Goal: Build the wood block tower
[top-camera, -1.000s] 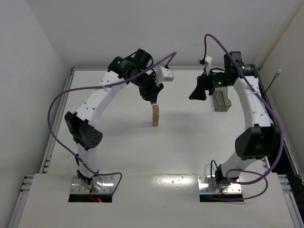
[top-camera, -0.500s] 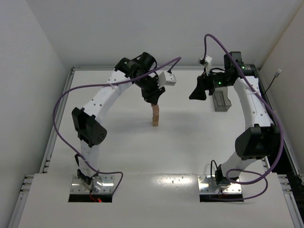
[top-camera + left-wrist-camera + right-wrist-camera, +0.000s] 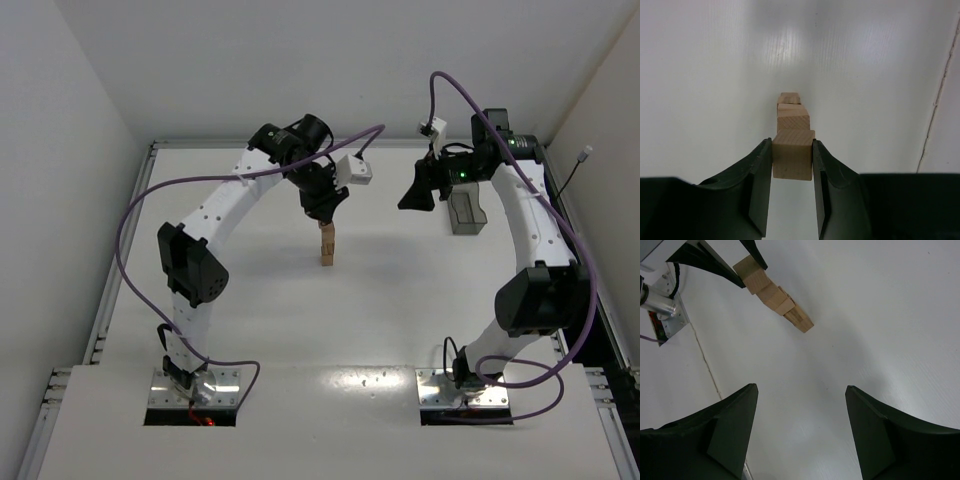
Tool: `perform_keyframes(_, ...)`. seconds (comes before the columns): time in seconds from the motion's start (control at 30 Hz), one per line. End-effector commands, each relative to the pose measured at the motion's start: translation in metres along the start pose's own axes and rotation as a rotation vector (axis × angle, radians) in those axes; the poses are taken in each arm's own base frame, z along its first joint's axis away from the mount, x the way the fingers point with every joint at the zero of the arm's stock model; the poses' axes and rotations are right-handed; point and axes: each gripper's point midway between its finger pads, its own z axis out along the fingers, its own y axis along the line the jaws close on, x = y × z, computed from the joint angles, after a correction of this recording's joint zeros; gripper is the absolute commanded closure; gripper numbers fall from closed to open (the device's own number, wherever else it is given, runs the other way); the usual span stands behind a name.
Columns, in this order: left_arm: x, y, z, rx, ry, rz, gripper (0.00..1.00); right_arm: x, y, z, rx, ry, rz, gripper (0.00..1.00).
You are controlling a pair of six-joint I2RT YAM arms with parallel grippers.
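The tower [image 3: 327, 247] is a narrow column of light-brown wood blocks at mid-table. My left gripper [image 3: 322, 214] is right above it, shut on a wood block [image 3: 793, 155] gripped by its two side faces. That block sits in line with the column's top, touching or almost touching the block below [image 3: 793, 120]. The right wrist view shows the held block [image 3: 751, 273] and the tower [image 3: 785, 305] leaning across the top left. My right gripper [image 3: 414, 196] hangs to the right of the tower, open and empty [image 3: 801, 388].
A dark grey translucent plastic box [image 3: 466, 212] stands at the back right beside the right arm. A raised rim [image 3: 150, 160] borders the white table at the left and back. Purple cables loop over both arms.
The left arm has swung its elbow and wrist a little to the right while the gripper stays over the tower with the block. The right arm has not moved.
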Motion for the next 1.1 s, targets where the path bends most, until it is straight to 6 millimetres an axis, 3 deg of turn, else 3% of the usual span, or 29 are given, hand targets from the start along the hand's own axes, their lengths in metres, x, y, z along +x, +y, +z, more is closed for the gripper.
perform_keyframes(0.0,-0.004,-0.003,-0.004,0.019,-0.03,0.02,0.98,-0.007,-0.004,0.002,-0.006,-0.028,-0.022,0.32)
perform_keyframes(1.07,-0.008,-0.004,0.02,0.048,-0.028,0.009,0.97,-0.003,-0.009,0.005,-0.005,-0.014,-0.007,0.32)
